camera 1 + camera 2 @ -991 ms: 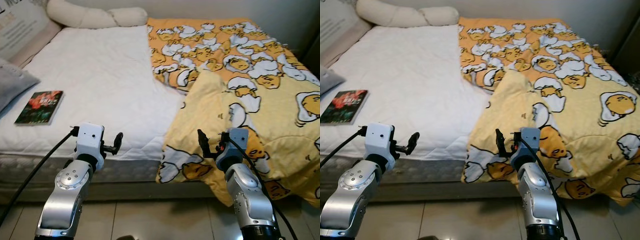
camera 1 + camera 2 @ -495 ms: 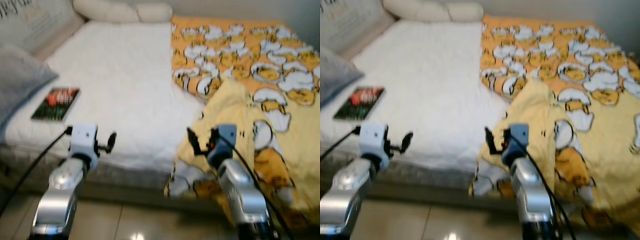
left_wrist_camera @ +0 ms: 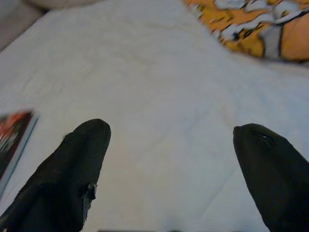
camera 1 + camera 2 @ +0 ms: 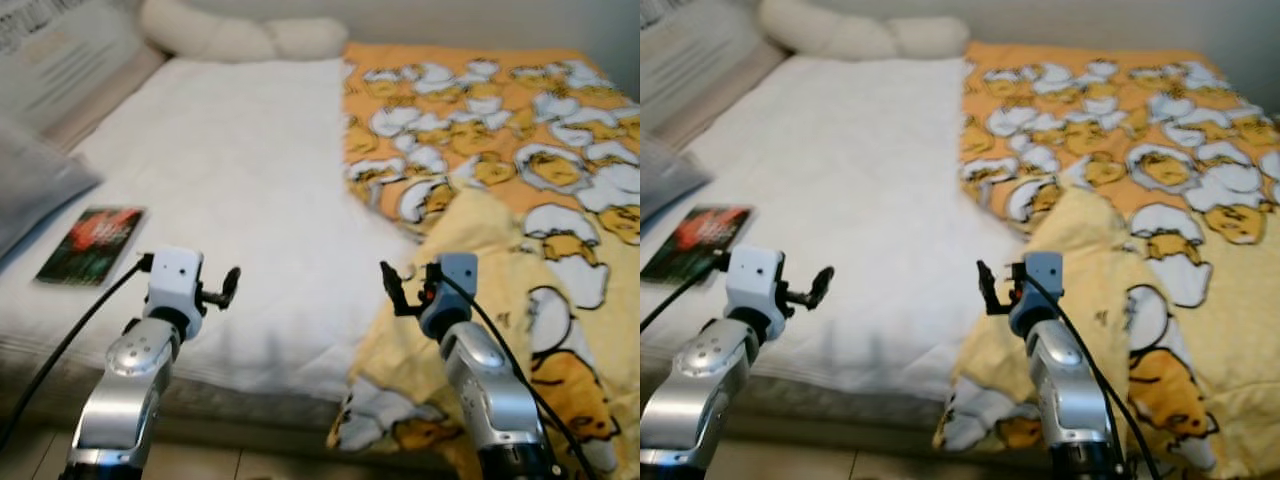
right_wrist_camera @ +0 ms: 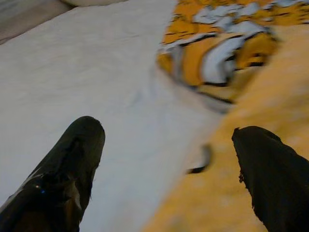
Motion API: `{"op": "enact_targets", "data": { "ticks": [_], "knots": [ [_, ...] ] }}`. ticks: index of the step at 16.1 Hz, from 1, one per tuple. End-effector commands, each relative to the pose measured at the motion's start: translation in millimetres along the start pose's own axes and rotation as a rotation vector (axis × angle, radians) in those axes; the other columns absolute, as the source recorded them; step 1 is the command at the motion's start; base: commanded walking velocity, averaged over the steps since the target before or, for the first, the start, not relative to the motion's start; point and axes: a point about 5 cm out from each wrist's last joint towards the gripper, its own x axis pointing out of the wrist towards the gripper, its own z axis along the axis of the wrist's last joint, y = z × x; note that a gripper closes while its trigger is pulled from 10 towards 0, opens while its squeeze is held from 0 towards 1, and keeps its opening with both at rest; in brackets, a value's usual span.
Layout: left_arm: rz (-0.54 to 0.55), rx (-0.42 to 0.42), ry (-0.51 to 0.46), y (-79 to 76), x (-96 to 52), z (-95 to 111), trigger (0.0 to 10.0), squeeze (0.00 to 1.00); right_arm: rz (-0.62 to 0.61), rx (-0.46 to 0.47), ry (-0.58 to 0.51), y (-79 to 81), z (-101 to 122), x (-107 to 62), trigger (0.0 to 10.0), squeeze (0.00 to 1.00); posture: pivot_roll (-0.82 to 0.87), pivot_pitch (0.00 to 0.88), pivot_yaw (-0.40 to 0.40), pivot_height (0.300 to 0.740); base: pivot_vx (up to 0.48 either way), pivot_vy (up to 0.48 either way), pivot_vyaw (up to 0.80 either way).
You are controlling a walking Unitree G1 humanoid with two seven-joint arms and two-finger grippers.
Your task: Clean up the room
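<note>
The yellow-and-orange egg-print blanket [image 4: 520, 190] is heaped over the bed's right half, its near corner folded back and spilling off the front edge just beneath and beside the right tool [image 4: 392, 288]. That tool hangs above the line where blanket meets bare white sheet [image 4: 240, 170], fingers [image 5: 72, 164] spread wide with nothing between them. The left tool [image 4: 228, 288] hovers over the white sheet near the front edge of the bed, well apart from the blanket, its fingers [image 3: 72, 169] also wide apart and empty. Off to the left tool's left, a dark book [image 4: 88, 243] with a red cover picture lies flat on the sheet. Beyond the book a grey pillow [image 4: 35, 190] leans at the bed's left side, and a long cream bolster [image 4: 240, 38] runs along the head of the bed, far ahead of both tools.
</note>
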Motion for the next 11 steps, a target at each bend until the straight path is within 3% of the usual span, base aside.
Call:
{"op": "enact_targets", "data": {
  "ticks": [1,4,10,11],
  "knots": [
    [-0.009,0.002,-0.005,-4.6,0.5,1.0,10.0,0.67,-0.020,-0.002,-0.015,-5.4,4.2,-1.2,10.0,0.00,-0.02,0.000,0.033,0.740,0.304,0.000,0.00],
    [-0.009,0.013,-0.012,-5.5,0.5,1.0,10.0,0.64,-0.037,-0.001,0.012,-6.9,-0.7,-1.3,10.0,0.00,-0.02,0.000,0.034,0.740,0.000,0.000,-0.21],
    [-0.008,0.014,-0.001,-4.5,0.3,-0.3,10.0,0.65,-0.054,0.003,0.028,-8.9,-3.0,-1.2,10.0,0.00,-0.01,0.000,0.035,0.740,0.000,0.474,-0.80],
    [-0.009,0.061,-0.008,-3.9,0.7,1.2,10.0,0.65,-0.054,0.004,0.028,-8.8,-3.5,-1.2,10.0,0.00,-0.01,0.000,0.035,0.740,0.000,0.000,-0.80]
  ]
}}
